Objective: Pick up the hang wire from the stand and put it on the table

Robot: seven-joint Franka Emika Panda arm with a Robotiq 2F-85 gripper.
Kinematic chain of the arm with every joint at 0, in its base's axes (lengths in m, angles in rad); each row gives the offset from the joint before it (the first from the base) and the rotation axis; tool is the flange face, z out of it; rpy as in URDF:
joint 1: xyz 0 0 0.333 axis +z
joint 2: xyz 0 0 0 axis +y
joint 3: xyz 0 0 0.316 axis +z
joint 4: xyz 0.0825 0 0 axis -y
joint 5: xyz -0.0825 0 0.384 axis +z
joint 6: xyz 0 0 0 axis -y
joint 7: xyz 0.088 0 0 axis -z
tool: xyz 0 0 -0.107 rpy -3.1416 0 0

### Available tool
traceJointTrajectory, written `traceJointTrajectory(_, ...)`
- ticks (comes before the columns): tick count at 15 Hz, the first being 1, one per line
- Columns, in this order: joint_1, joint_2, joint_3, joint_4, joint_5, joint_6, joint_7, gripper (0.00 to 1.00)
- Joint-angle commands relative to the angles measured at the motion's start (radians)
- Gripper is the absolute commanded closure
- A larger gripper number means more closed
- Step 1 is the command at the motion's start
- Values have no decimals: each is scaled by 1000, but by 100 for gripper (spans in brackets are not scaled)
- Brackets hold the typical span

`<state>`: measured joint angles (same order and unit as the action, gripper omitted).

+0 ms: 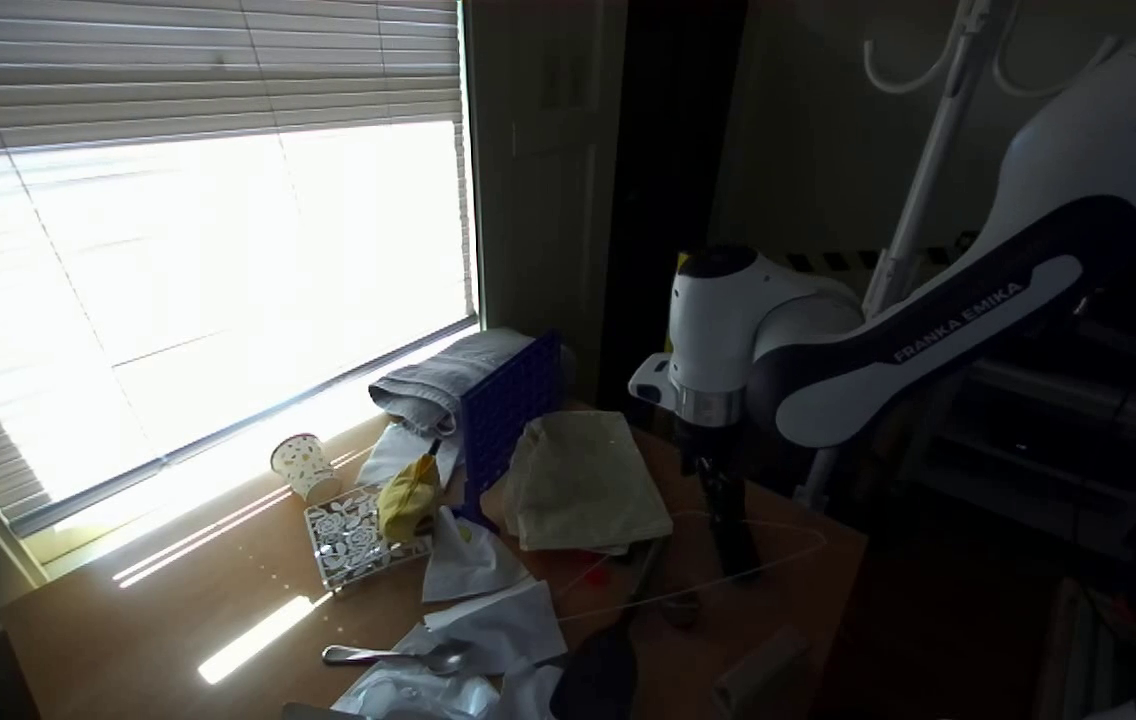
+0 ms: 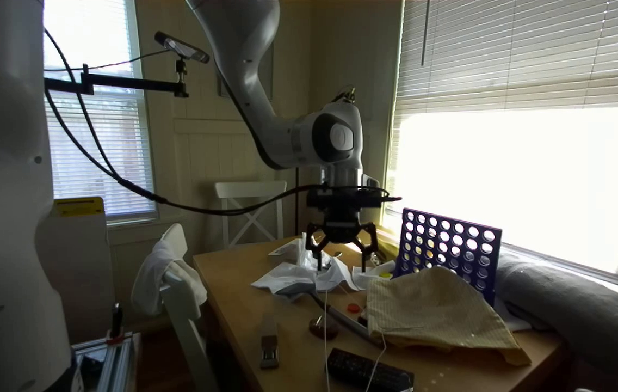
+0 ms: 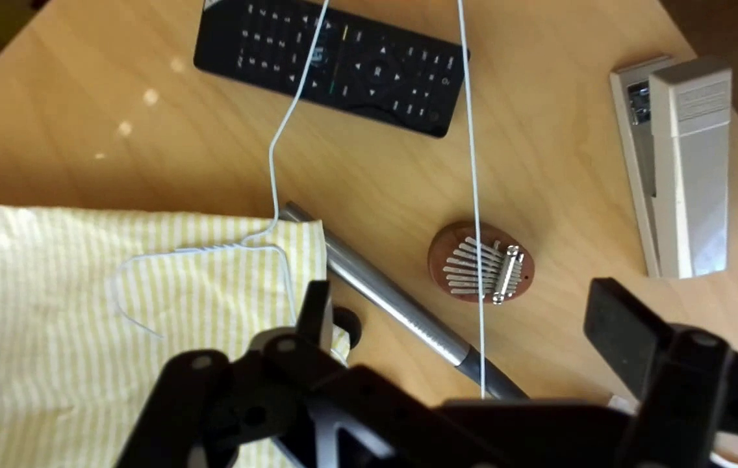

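The hang wire is a thin white wire hanger. In the wrist view its hook and twisted neck lie on the striped cloth. Its straight strand crosses over the remote and the kalimba and passes between my spread fingers. It also shows in both exterior views, over the wooden table. My gripper is open and empty, pointing down above the table; it also shows in an exterior view. The white stand with curved hooks rises behind the arm, with no hanger visible on it.
Under or near the wire are a striped cloth, black remote, small kalimba, metal-handled ladle and stapler. A blue grid board stands upright behind the cloth. White papers lie nearby.
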<state>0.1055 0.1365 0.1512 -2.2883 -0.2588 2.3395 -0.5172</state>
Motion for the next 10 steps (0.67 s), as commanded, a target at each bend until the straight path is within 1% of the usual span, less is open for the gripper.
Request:
traceJointTrajectory(1,-4,-76,-17,-26,46,-44,137,0)
traceJointTrajectory(7,-23,-143,-49,-59,171,-30,287,0)
traceJointTrajectory(8,-14,-96,-44,-18,126,-34,247,0)
traceJointTrajectory(10,-15,-99,-48,-19,128,-34,249,0)
